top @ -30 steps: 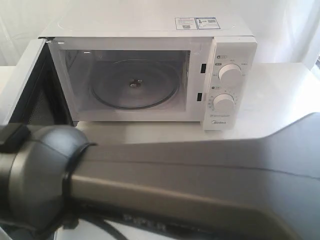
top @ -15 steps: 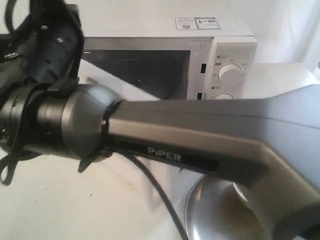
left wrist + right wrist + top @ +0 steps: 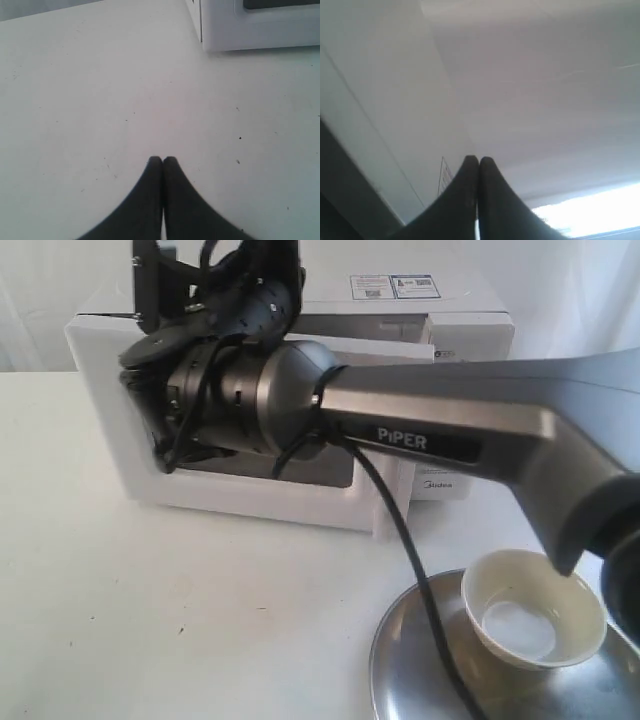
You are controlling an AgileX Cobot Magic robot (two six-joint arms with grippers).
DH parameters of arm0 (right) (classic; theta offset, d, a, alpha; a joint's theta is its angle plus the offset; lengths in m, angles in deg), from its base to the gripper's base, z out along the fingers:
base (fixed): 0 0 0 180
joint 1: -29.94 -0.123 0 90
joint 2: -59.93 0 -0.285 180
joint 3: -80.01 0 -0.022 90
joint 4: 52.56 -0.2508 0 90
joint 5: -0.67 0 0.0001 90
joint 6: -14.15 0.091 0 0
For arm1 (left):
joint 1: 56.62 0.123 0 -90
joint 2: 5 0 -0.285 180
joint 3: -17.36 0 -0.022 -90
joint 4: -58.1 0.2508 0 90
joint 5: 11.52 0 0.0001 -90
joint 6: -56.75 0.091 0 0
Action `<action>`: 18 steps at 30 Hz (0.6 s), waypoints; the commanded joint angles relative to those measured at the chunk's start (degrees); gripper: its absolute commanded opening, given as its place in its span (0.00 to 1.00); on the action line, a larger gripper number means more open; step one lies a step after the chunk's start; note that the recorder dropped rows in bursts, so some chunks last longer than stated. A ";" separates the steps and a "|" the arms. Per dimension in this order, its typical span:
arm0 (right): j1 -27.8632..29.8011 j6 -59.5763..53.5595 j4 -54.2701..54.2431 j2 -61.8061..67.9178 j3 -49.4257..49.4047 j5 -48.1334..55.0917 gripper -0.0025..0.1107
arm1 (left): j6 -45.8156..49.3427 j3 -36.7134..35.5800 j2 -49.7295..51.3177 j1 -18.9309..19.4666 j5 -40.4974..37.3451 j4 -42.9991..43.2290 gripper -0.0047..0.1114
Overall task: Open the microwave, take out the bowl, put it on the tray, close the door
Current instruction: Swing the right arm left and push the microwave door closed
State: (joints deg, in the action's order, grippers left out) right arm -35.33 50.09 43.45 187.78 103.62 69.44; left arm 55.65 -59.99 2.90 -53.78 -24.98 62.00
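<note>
Microwave [image 3: 455,302]: white, stickers on top, standing on the table [image 3: 150,620].
Door [image 3: 250,502]: nearly shut, its free edge slightly proud of the microwave's front.
Bowl [image 3: 533,608]: sits on the tray [image 3: 415,675], before the microwave's panel side.
Table surface: white, matte, faint dark specks.
Room: white backdrop [image 3: 575,280] behind the microwave.
Left end effector [image 3: 162,162]: pressed together, empty, over bare table near the microwave's corner.
Right end effector [image 3: 478,162]: pressed together, empty, close against a white surface.

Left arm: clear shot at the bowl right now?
Probably not. The left gripper sits shut over the table by the microwave, while the right arm stretches across over the bowl on the tray, its cable trailing over the tray.
</note>
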 commanded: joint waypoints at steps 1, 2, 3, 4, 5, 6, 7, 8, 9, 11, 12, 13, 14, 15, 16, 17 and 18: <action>6.90 1.40 0.28 -0.49 -3.08 1.19 0.02 | -0.14 0.14 -0.12 -0.13 0.00 -0.39 0.04; 7.98 1.87 0.16 -0.49 -3.50 1.19 0.02 | -0.14 0.14 -0.12 -0.13 0.00 -0.39 0.04; 8.97 1.97 -0.11 -0.49 -3.62 1.19 0.02 | -0.14 0.14 -0.12 -0.13 0.00 -0.39 0.04; 10.44 2.61 -0.49 -0.49 -3.91 1.19 0.02 | -0.14 0.14 -0.12 -0.13 0.00 -0.39 0.04; 11.08 3.36 -0.16 -0.49 -4.34 1.19 0.02 | -0.14 0.14 -0.12 -0.13 0.00 -0.39 0.04; 11.63 3.36 -0.03 -0.49 -4.34 1.19 0.02 | -0.14 0.14 -0.12 -0.13 0.00 -0.39 0.04; 12.19 3.36 0.21 -0.49 -4.34 1.19 0.02 | -0.14 0.14 -0.12 -0.13 0.00 -0.39 0.04; 12.56 3.36 0.40 -0.49 -4.34 1.19 0.02 | -0.14 0.14 -0.12 -0.13 0.00 -0.39 0.04; 12.80 3.76 0.69 -0.63 -4.34 1.19 0.02 | -0.14 0.14 -0.12 -0.13 0.00 -0.39 0.04; 12.95 5.06 0.78 -0.86 -4.34 1.19 0.02 | -0.14 0.14 -0.12 -0.13 0.00 -0.39 0.04; 12.73 6.12 0.64 -1.21 -4.34 1.19 0.02 | -0.14 0.14 -0.12 -0.13 0.00 -0.39 0.04; 12.21 7.03 0.21 -1.60 -4.34 1.19 0.02 | -0.14 0.14 -0.12 -0.13 0.00 -0.39 0.04; 11.13 8.29 -0.83 -2.74 -4.34 1.19 0.02 | -0.14 0.14 -0.12 -0.13 0.00 -0.39 0.04; 10.33 8.38 -1.75 -3.59 -4.45 1.19 0.02 | -0.14 0.14 -0.12 -0.13 0.00 -0.39 0.04; 9.47 8.42 -2.14 -4.63 -5.01 1.19 0.02 | -0.14 0.14 -0.12 -0.13 0.00 -0.39 0.04; 8.74 8.65 -2.14 -6.06 -6.19 1.19 0.02 | -0.14 0.14 -0.12 -0.13 0.00 -0.39 0.04; 7.85 9.15 -2.14 -7.74 -7.84 1.19 0.02 | -0.14 0.14 -0.12 -0.13 0.00 -0.39 0.04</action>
State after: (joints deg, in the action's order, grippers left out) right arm -26.64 55.24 37.06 184.20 97.71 70.49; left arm 55.65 -59.99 2.90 -53.78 -24.98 62.00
